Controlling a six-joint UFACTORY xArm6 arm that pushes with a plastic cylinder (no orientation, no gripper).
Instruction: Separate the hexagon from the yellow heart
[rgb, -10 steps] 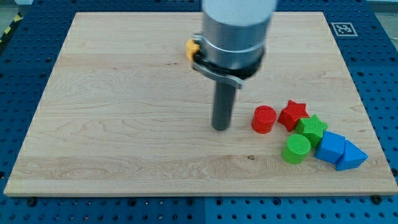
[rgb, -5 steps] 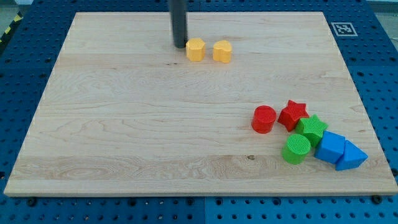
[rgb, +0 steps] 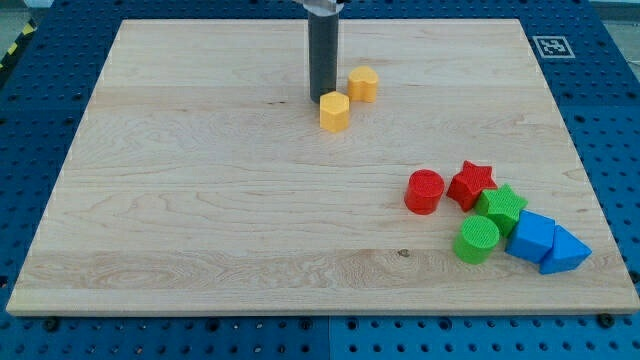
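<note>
The yellow hexagon (rgb: 334, 111) lies on the wooden board (rgb: 200, 200), near the view's top middle. The yellow heart (rgb: 363, 84) lies a short way up and to the right of it, with a small gap between them. My tip (rgb: 321, 97) stands just up and left of the hexagon, touching or almost touching it, and to the left of the heart.
A cluster sits at the view's lower right: a red cylinder (rgb: 424, 191), a red star (rgb: 471, 184), a green star (rgb: 501, 208), a green cylinder (rgb: 478, 239), a blue cube (rgb: 533, 236) and a blue triangle (rgb: 564, 251). A marker tag (rgb: 549, 46) is at the board's top right corner.
My tip has moved right and down from the hexagon's left side. The hexagon has slid down and right. The heart has shifted slightly right.
</note>
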